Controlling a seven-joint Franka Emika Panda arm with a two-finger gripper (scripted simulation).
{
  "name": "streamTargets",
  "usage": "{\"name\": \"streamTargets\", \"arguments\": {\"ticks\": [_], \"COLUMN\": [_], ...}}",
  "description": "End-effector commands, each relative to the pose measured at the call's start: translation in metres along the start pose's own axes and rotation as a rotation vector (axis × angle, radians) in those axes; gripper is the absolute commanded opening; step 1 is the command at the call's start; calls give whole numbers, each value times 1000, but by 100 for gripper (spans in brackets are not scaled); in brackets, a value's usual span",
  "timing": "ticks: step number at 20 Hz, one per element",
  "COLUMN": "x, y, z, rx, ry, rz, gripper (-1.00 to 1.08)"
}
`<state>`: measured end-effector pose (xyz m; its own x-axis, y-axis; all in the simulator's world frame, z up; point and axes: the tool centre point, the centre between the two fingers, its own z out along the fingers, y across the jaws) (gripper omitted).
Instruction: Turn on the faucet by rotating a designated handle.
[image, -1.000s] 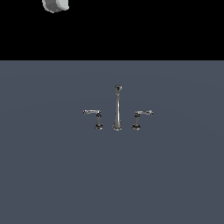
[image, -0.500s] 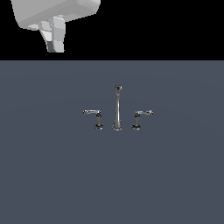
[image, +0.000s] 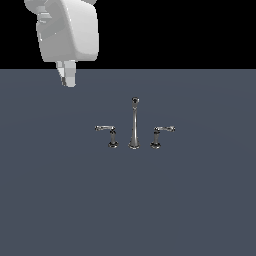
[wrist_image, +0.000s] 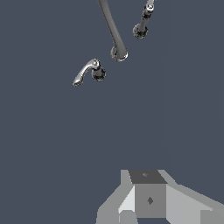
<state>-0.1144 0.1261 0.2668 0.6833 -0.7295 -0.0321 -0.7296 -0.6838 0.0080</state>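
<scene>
The chrome faucet stands mid-scene, its tall spout (image: 134, 125) between two short lever posts. The handle (image: 106, 129) is the lever on the exterior view's left, with its flat arm reaching leftward from a post on a dark base. Its twin lever (image: 163, 129) reaches rightward. My gripper (image: 67, 81) hangs high and well off to the exterior view's left of the handle, touching nothing, and no gap shows between its fingers. In the wrist view the handle (wrist_image: 87, 71), the spout (wrist_image: 114, 37) and the twin lever (wrist_image: 142, 25) lie far ahead of my gripper (wrist_image: 146, 176).
The faucet pieces stand on a flat dark blue-grey surface (image: 128, 210) that fills the scene. My white hand body (image: 67, 32) looms at the exterior view's upper left, against a black background.
My hand has come down into the exterior view from the top left edge and now shows much larger and lower. The faucet and both levers have not moved.
</scene>
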Motion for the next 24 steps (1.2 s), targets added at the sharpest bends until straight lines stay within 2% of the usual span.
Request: {"name": "streamTargets", "arguments": {"ticks": [1,14,24], "x": [5,42,85], "y": [-11,-58,-91], "z": [11,67,116], "rx": [3,10,13], "ry": [1,8,19], "rz": [49,289,504], "gripper": [-100,-100,-100]}}
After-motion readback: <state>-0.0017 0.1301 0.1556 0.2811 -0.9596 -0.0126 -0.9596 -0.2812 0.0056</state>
